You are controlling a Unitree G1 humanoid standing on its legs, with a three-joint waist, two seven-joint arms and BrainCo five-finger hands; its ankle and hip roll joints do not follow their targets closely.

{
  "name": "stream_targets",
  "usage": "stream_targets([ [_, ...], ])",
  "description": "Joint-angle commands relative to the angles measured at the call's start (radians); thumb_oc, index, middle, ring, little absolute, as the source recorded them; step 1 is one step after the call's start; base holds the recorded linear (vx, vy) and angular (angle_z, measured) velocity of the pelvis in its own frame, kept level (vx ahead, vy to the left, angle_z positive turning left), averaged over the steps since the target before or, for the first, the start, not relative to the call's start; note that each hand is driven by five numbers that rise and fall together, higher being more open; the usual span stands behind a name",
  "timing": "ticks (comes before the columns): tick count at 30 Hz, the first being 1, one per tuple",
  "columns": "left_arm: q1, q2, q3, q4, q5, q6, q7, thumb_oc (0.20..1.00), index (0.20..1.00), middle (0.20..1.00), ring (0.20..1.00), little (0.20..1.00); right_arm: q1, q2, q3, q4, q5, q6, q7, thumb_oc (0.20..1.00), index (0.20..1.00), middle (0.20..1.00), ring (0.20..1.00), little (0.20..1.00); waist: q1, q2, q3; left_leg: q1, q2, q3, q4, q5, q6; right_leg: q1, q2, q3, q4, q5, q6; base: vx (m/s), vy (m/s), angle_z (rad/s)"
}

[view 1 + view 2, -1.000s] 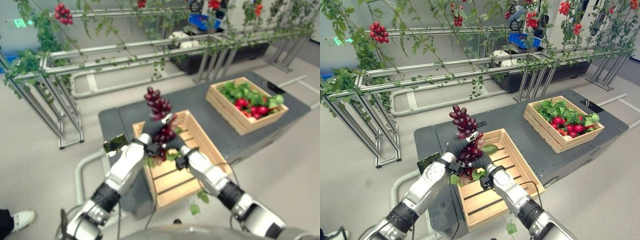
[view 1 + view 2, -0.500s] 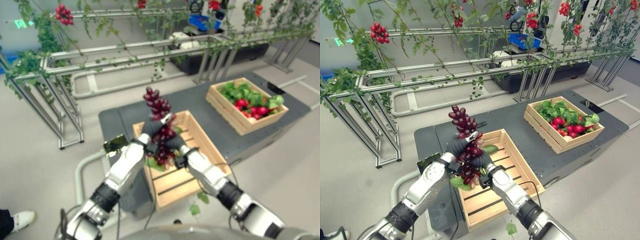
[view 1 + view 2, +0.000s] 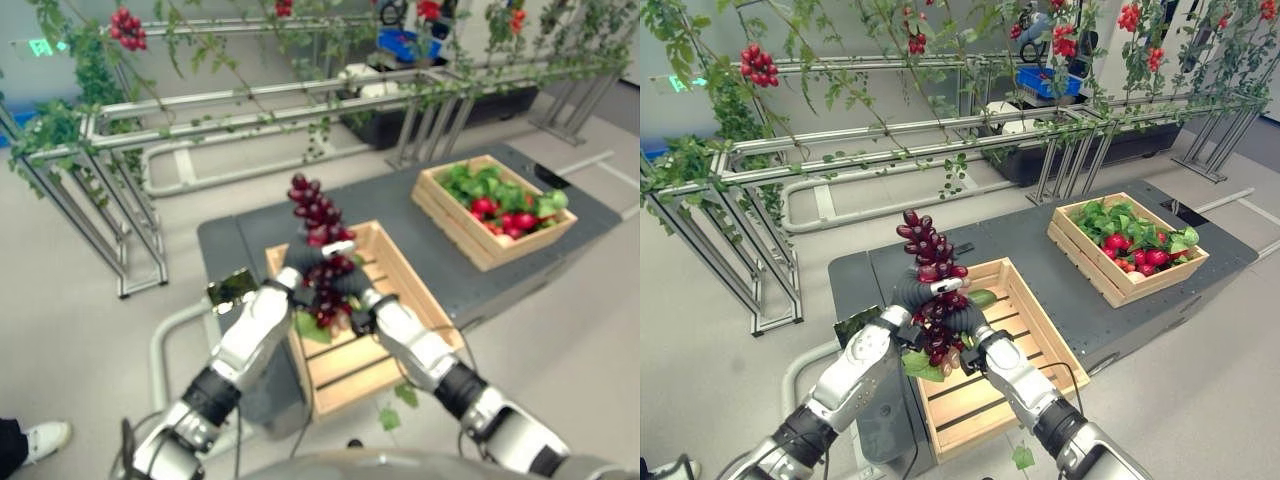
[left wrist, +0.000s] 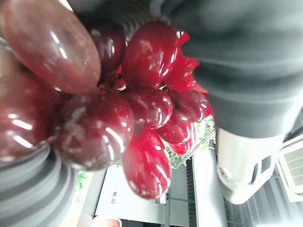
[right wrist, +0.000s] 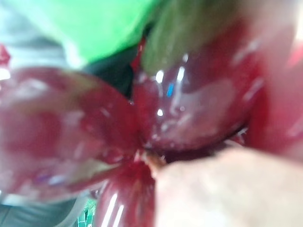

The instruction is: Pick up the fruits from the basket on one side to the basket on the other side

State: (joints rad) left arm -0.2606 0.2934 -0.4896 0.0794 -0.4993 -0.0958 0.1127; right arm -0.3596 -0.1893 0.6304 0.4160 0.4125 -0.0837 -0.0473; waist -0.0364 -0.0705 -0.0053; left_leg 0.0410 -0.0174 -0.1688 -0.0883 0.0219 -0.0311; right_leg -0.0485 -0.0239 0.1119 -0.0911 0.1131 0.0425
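The left robot hand (image 3: 908, 296) is opening to let go of, and the right robot hand (image 3: 970, 322) is curled round, a glossy dark-red grape bunch (image 3: 930, 262), held upright above the slatted wooden crate (image 3: 1025, 325) on the grey worktop (image 3: 1030, 245).

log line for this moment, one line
both hands: left hand opening, right hand shut on grape bunch | bunch above near crate | far crate holds red fruit, leaves

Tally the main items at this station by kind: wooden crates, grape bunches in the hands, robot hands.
Wooden slatted crates: 2, the near one and the far one with greens and red fruit
Dark red grape bunch: 1
Robot hands: 2, left hand, right hand
Total: 5
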Motion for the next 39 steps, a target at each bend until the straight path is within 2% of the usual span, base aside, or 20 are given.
stream_targets([
  [1, -0.051, -0.048, 0.003, -0.055, -0.046, -0.099, -0.014, 1.0, 1.0, 1.0, 1.0, 1.0, -0.059, 0.043, -0.104, -0.009, -0.011, -0.086, -0.01, 0.2, 0.2, 0.2, 0.2, 0.2, 0.016, -0.018, -0.015, -0.006, -0.052, -0.023, 0.02, -0.124, 0.043, 0.04, -0.008, 0.041, 0.023, -0.13, 0.048, 0.0, 0.0, 0.0],
  [6, -0.009, -0.033, 0.047, -0.073, -0.057, -0.105, -0.016, 1.0, 1.0, 1.0, 1.0, 1.0, -0.04, 0.028, -0.129, -0.005, -0.025, -0.086, -0.015, 0.2, 0.2, 0.2, 0.2, 0.2, 0.02, -0.019, -0.013, -0.005, -0.055, -0.021, 0.02, -0.126, 0.044, 0.039, -0.009, 0.039, 0.023, -0.13, 0.05, 0.0, 0.0, 0.0],
  [11, 0.085, 0.001, 0.144, -0.127, -0.059, -0.124, -0.022, 1.0, 1.0, 1.0, 1.0, 1.0, 0.009, -0.01, -0.189, -0.006, -0.053, -0.087, -0.023, 0.2, 0.2, 0.2, 0.2, 0.2, 0.03, -0.026, -0.008, -0.007, -0.057, -0.025, 0.022, -0.126, 0.044, 0.036, -0.012, 0.037, 0.024, -0.128, 0.052, 0.0, 0.003, 0.01],
  [13, 0.161, 0.033, 0.215, -0.16, -0.038, -0.134, -0.04, 1.0, 1.0, 1.0, 1.0, 1.0, 0.049, -0.038, -0.244, -0.018, -0.069, -0.091, -0.029, 0.2, 0.2, 0.2, 0.2, 0.2, 0.038, -0.032, -0.004, -0.013, -0.061, -0.027, 0.026, -0.127, 0.045, 0.032, -0.013, 0.033, 0.025, -0.127, 0.054, -0.02, 0.013, 0.03],
  [19, 0.269, 0.042, 0.315, -0.124, -0.018, -0.143, -0.05, 1.0, 1.0, 1.0, 1.0, 1.0, 0.112, -0.082, -0.329, -0.063, -0.085, -0.102, -0.031, 0.2, 0.2, 0.2, 0.2, 0.2, 0.048, -0.043, -0.003, -0.02, -0.067, -0.028, 0.03, -0.128, 0.048, 0.025, -0.016, 0.028, 0.03, -0.125, 0.058, -0.01, 0.016, 0.04],
  [28, 0.395, 0.067, 0.406, 0.001, 0.139, -0.133, -0.059, 1.0, 1.0, 1.0, 1.0, 1.0, 0.215, -0.133, -0.451, -0.13, -0.11, -0.118, -0.024, 0.2, 0.2, 0.2, 0.2, 0.2, 0.056, -0.051, 0.007, -0.034, -0.081, -0.032, 0.038, -0.126, 0.057, 0.005, -0.021, 0.024, 0.04, -0.121, 0.066, -0.01, 0.019, 0.01],
  [33, 0.459, 0.076, 0.442, 0.128, 0.221, -0.116, -0.06, 1.0, 1.0, 1.0, 1.0, 1.0, 0.263, -0.168, -0.512, -0.191, -0.122, -0.126, -0.019, 0.2, 0.2, 0.2, 0.2, 0.2, 0.055, -0.05, 0.015, -0.043, -0.088, -0.031, 0.041, -0.122, 0.06, -0.007, -0.024, 0.021, 0.045, -0.116, 0.073, -0.02, 0.021, 0.01],
  [34, 0.465, 0.07, 0.448, 0.264, 0.295, -0.089, -0.041, 1.0, 1.0, 1.0, 1.0, 1.0, 0.272, -0.181, -0.537, -0.206, -0.117, -0.13, -0.019, 0.2, 0.2, 0.2, 0.2, 0.2, 0.056, -0.051, 0.015, -0.047, -0.091, -0.031, 0.042, -0.117, 0.061, -0.011, -0.025, 0.022, 0.045, -0.113, 0.077, -0.03, 0.035, 0.01],
  [35, 0.462, 0.074, 0.439, 0.263, 0.298, -0.103, -0.044, 1.0, 1.0, 1.0, 1.0, 1.0, 0.28, -0.186, -0.544, -0.22, -0.119, -0.13, -0.018, 0.2, 0.2, 0.2, 0.2, 0.2, 0.056, -0.05, 0.017, -0.048, -0.092, -0.031, 0.042, -0.119, 0.062, -0.012, -0.026, 0.022, 0.046, -0.113, 0.078, -0.04, 0.047, 0.0],
  [37, 0.456, 0.06, 0.442, 0.469, 0.367, -0.069, -0.023, 1.0, 1.0, 1.0, 1.0, 1.0, 0.308, -0.201, -0.574, -0.262, -0.108, -0.138, -0.017, 0.2, 0.2, 0.2, 0.2, 0.2, 0.048, -0.049, 0.021, -0.054, -0.094, -0.025, 0.044, -0.114, 0.063, -0.021, -0.026, 0.025, 0.052, -0.109, 0.082, -0.04, 0.039, 0.0],
  [38, 0.451, 0.058, 0.44, 0.476, 0.369, -0.073, -0.022, 1.0, 1.0, 1.0, 1.0, 1.0, 0.309, -0.202, -0.575, -0.264, -0.108, -0.137, -0.017, 0.2, 0.2, 0.2, 0.2, 0.2, 0.049, -0.048, 0.022, -0.055, -0.094, -0.025, 0.045, -0.115, 0.064, -0.021, -0.026, 0.026, 0.052, -0.11, 0.082, -0.04, 0.048, 0.0],
  [39, 0.439, 0.052, 0.432, 0.599, 0.448, -0.055, -0.008, 1.0, 1.0, 1.0, 1.0, 1.0, 0.337, -0.211, -0.598, -0.308, -0.115, -0.144, -0.016, 0.2, 0.2, 0.2, 0.2, 0.2, 0.041, -0.048, 0.026, -0.059, -0.096, -0.02, 0.045, -0.112, 0.065, -0.03, -0.027, 0.028, 0.057, -0.106, 0.087, -0.04, 0.056, -0.01],
])
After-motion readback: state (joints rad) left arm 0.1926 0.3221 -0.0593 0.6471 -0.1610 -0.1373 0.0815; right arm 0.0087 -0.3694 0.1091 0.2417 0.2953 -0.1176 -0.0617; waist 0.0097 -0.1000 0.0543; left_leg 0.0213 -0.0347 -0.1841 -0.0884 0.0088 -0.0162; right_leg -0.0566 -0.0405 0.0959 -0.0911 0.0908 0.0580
